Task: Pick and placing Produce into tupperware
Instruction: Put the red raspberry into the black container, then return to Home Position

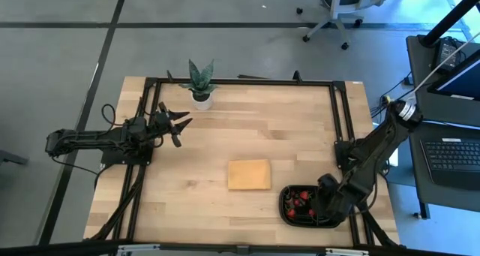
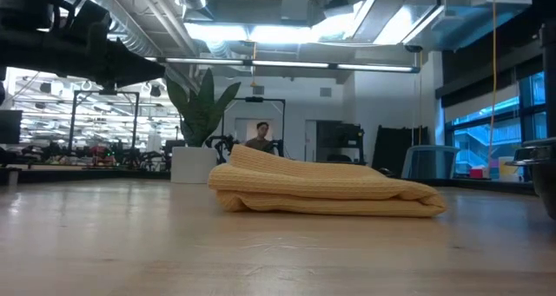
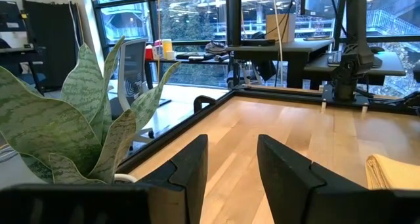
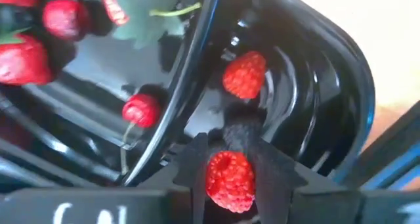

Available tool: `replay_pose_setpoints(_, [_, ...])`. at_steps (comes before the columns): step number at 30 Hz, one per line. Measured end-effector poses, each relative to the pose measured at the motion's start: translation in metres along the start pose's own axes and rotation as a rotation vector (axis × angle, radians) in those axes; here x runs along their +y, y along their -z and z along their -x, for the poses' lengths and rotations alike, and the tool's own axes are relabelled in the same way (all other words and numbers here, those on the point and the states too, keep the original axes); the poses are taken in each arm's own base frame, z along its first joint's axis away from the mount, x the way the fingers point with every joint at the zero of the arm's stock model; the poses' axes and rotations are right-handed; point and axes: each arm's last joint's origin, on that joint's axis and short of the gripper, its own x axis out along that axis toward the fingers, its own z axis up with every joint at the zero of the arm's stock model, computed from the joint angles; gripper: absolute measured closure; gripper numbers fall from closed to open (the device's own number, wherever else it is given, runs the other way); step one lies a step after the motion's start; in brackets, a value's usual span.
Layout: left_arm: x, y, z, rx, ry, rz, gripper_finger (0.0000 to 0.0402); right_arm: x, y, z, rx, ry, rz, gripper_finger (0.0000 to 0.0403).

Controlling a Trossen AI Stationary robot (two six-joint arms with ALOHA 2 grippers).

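— How far along?
— Several berries (image 4: 29, 53) already lie in the tray (image 1: 286, 209). My right gripper (image 4: 230, 178) pinches a raspberry (image 4: 230, 181) low inside it; my left gripper (image 3: 230, 165), parted and empty, waits by the plant (image 1: 200, 82).
— What's left?
— Releasing this one, I'd judge.

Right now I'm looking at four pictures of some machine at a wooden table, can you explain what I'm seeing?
It is a robot with two dark arms, each ending in a two-finger gripper. One picture looks down from above, one sits level with the table top, and two come from cameras on the wrists. On the table lie a tan pad, a potted plant and a black tray holding red berries. The right gripper is down in the tray, pinching a raspberry. The left gripper waits near the plant, empty, its fingers apart.
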Motion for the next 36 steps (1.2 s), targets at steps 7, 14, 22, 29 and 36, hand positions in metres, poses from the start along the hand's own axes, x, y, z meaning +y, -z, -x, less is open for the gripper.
replay_pose_setpoints(7, [0.000, 0.000, 0.000, 0.000, 0.000, -0.004, 0.0276, 0.002, 0.000, -0.011, -0.023, 0.039, 0.018, 0.0303])
replay_pose_setpoints(14, [0.000, 0.000, 0.000, 0.000, 0.000, -0.004, 0.0276, 0.002, 0.000, -0.011, -0.021, 0.034, 0.016, 0.0271])
replay_pose_setpoints(22, [0.000, 0.000, 0.000, 0.000, 0.000, -0.004, 0.0276, 0.003, 0.001, -0.011, -0.016, 0.026, 0.017, 0.0275])
replay_pose_setpoints(29, [0.000, 0.000, 0.000, 0.000, 0.000, -0.005, 0.0276, 0.004, 0.001, -0.002, -0.007, 0.003, 0.026, 0.0276])
replay_pose_setpoints(36, [0.000, 0.000, 0.000, 0.000, 0.000, -0.005, 0.0276, 0.005, -0.008, 0.045, -0.256, -0.036, 0.151, 0.0276])
